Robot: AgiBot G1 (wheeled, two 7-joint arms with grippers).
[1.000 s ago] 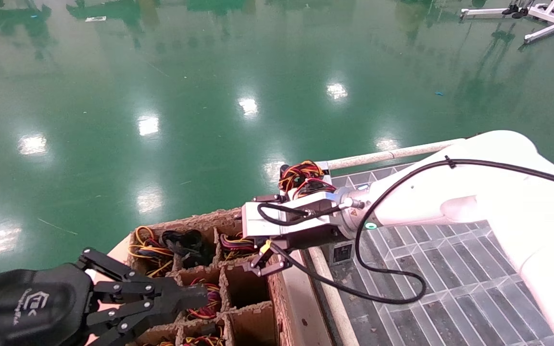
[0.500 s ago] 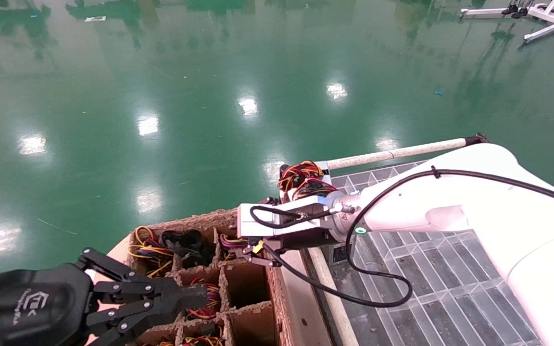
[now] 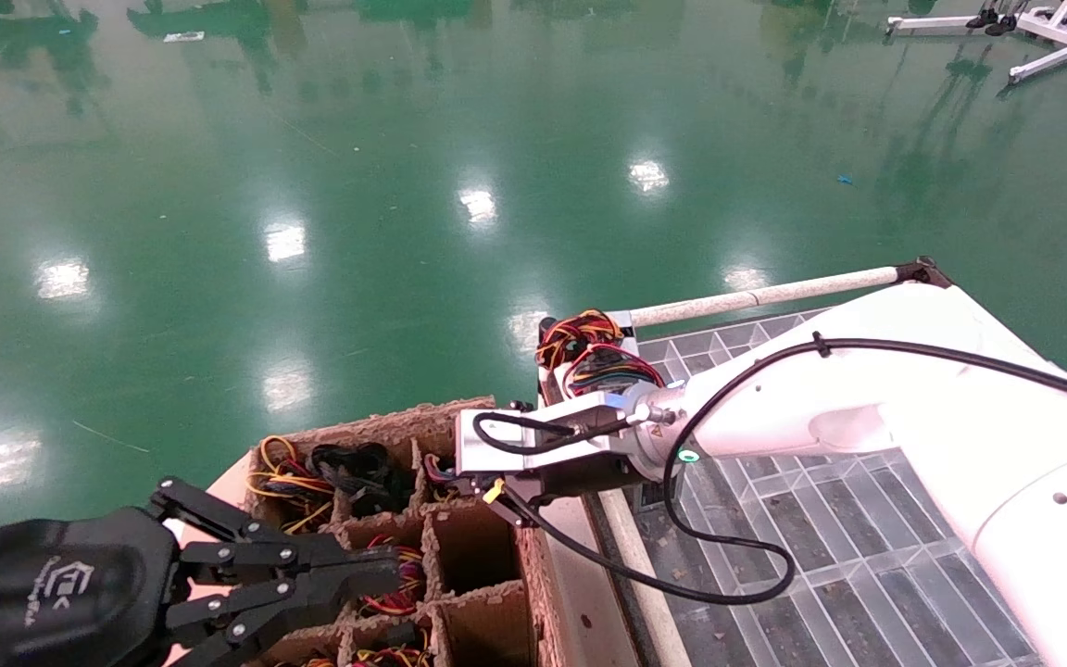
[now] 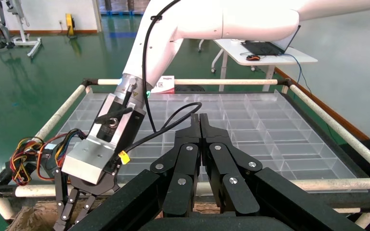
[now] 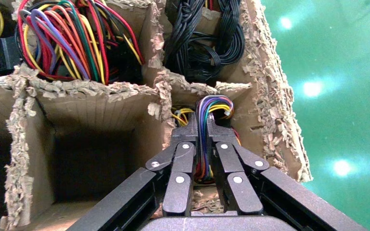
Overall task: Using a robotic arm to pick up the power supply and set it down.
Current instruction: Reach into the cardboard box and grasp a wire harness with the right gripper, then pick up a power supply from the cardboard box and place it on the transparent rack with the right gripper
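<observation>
My left gripper (image 3: pixel 385 567) idles near-left, fingers pressed together, empty. Right gripper (image 5: pixel 204 139) reaches into the divided carton (image 3: pixel 473 547), pinched on the wire bundle (image 5: pixel 207 127); the power supply itself is hidden below, probably lifted by its wires.

The green floor (image 3: pixel 311 185) is glossy and mirrors the ceiling lights. The brown cardboard divider box (image 5: pixel 91 103) looks matt, its edges rough and frayed. The white robotic arm (image 3: pixel 913 398) has smooth, shiny plastic; its silver wrist block (image 4: pixel 99 154) is brushed metal. The clear compartment tray (image 4: pixel 270 130) is translucent plastic.
</observation>
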